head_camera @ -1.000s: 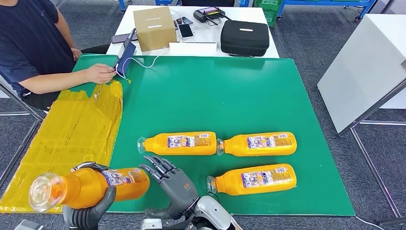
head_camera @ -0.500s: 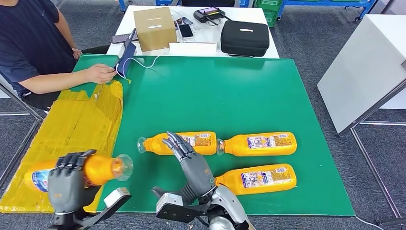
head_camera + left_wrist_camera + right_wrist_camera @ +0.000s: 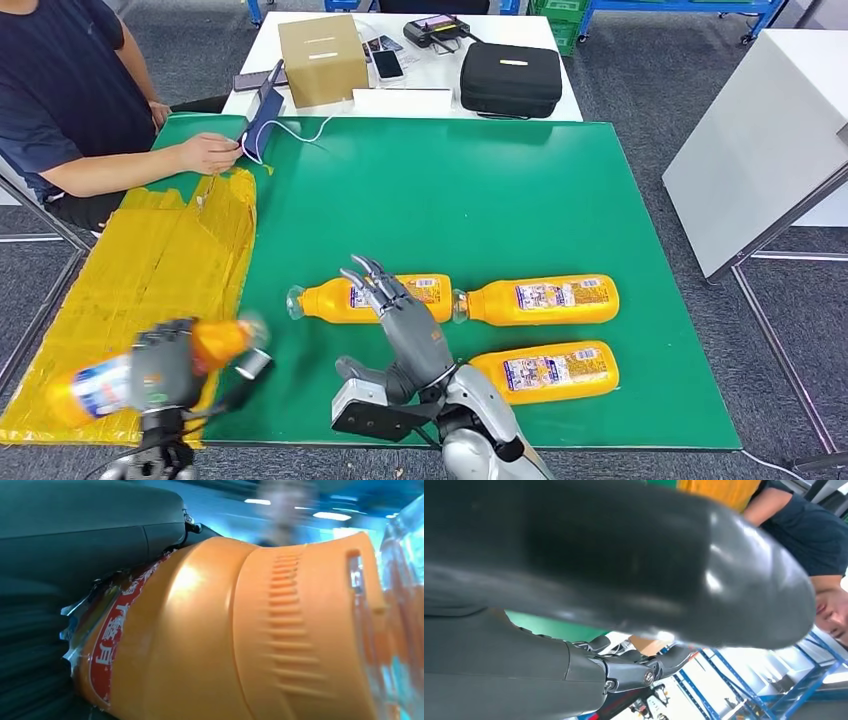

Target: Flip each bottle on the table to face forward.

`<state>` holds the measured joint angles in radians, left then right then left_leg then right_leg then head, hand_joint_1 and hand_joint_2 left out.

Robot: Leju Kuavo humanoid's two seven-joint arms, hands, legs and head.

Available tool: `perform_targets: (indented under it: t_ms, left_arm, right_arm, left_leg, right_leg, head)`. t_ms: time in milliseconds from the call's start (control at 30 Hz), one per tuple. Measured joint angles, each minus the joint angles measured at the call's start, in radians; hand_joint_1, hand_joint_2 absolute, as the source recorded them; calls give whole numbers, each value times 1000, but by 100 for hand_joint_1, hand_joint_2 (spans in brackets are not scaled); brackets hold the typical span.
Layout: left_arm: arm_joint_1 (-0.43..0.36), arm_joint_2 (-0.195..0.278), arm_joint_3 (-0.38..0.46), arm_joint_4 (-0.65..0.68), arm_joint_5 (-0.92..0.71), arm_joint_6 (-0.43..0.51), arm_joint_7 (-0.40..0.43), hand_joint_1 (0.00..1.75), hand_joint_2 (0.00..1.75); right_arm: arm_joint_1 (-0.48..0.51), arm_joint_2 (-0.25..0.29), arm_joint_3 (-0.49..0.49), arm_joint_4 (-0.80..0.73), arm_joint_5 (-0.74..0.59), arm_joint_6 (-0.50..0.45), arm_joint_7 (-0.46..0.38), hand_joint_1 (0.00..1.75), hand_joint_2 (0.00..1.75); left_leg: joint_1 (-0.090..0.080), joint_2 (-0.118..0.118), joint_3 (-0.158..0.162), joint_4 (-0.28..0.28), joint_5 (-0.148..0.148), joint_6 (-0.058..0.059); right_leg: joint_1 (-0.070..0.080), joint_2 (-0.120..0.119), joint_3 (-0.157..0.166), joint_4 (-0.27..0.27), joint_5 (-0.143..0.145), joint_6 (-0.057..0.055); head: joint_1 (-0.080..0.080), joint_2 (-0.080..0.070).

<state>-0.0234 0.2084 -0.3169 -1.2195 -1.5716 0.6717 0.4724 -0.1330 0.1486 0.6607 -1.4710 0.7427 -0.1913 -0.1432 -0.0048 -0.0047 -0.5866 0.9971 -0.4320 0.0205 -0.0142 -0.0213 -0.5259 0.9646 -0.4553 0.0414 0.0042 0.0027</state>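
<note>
One orange bottle (image 3: 150, 375) gripped in left hand (image 3: 165, 372) at seven o'clock of the desk (image 3: 500, 190), long axis pointing two o'clock, cap inward. Right hand (image 3: 400, 325) nearer centre, fingers (image 3: 368, 280) spread, empty, over another bottle (image 3: 345, 298).

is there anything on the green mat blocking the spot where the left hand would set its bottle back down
Nothing visible does. The left hand holds the bottle over the yellow sheet; the green mat between it and the right hand is bare.
</note>
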Motion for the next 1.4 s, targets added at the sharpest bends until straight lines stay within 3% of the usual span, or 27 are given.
perform_targets:
  t_ms: [33, 133, 167, 300, 500, 833, 967, 1033, 1133, 1267, 1400]
  left_arm:
    - [-16, 2, -32, 42, -2, -3, -29, 158, 175]
    - [-78, 22, -146, 146, -4, -34, -23, 27, 175]
    - [-96, 29, -178, 171, -3, -46, -22, 0, 175]
    - [-144, 39, -202, 235, -3, -79, -151, 0, 175]
    - [-165, 35, -125, 272, 11, -113, -374, 0, 175]
    - [-165, 34, -110, 272, 19, -121, -407, 0, 175]
    - [-166, 32, -101, 272, 27, -126, -429, 0, 0]
    - [-167, 30, -85, 271, 42, -135, -466, 0, 0]
    - [-170, 20, -21, 263, 163, -201, -633, 0, 0]
    - [-147, -6, 89, 213, 471, -388, -900, 0, 0]
    - [-136, -41, 195, 154, 803, -622, -1066, 0, 0]
  right_arm:
    - [-6, 0, 0, 0, -2, 3, 3, 0, 0]
    - [-26, -1, 0, 2, -4, 11, 11, 0, 131]
    - [-32, -1, 0, 4, -4, 15, 15, 0, 175]
    - [-58, -1, 0, 22, -4, 30, 43, 0, 175]
    - [-105, -2, 0, 82, 2, 46, 75, 0, 175]
    - [-112, -2, -1, 93, 3, 49, 82, 0, 175]
    - [-117, -2, -1, 100, 5, 53, 88, 0, 175]
    - [-127, -2, -2, 114, 8, 59, 98, 0, 175]
    - [-184, -3, -3, 199, 27, 88, 133, 0, 175]
    - [-326, -4, -12, 484, 78, 109, 175, 0, 175]
    - [-413, 7, -31, 715, 124, 108, 200, 0, 175]
  left_leg:
    - [0, 0, 0, 0, 0, 0]
    - [-2, -6, 2, 0, 0, 0]
    - [-2, -7, 3, 0, 0, 0]
    - [-2, -12, 12, -1, -1, -1]
    - [-1, -16, 27, -3, -5, -5]
    - [-1, -16, 28, -3, -4, -5]
    - [-1, -16, 30, -3, -4, -5]
    - [-1, -16, 31, -3, -4, -5]
    - [-1, -16, 34, -2, -3, -5]
    - [-1, -16, 24, -1, 0, -2]
    - [-1, -16, 18, -1, 1, -2]
  right_leg:
    - [0, 0, 0, 0, 0, 0]
    - [-2, -4, 4, 0, 0, 0]
    - [-2, -6, 6, 0, 0, 0]
    - [-2, -10, 11, 0, -5, 0]
    - [-1, -13, 22, 0, -10, -5]
    - [-1, -13, 23, 0, -10, -5]
    - [-1, -13, 24, 0, -10, -5]
    - [-1, -13, 26, 0, -10, -5]
    - [-1, -13, 29, 0, -9, -4]
    - [-1, -14, 27, 2, -6, -3]
    - [-1, -15, 21, 2, -5, -2]
  head:
    - [1, 0]
    - [0, 0]
    - [0, 0]
    - [0, 0]
    - [0, 0]
    - [0, 0]
    - [0, 0]
    - [0, 0]
    - [0, 0]
    - [0, 0]
    - [0, 0]
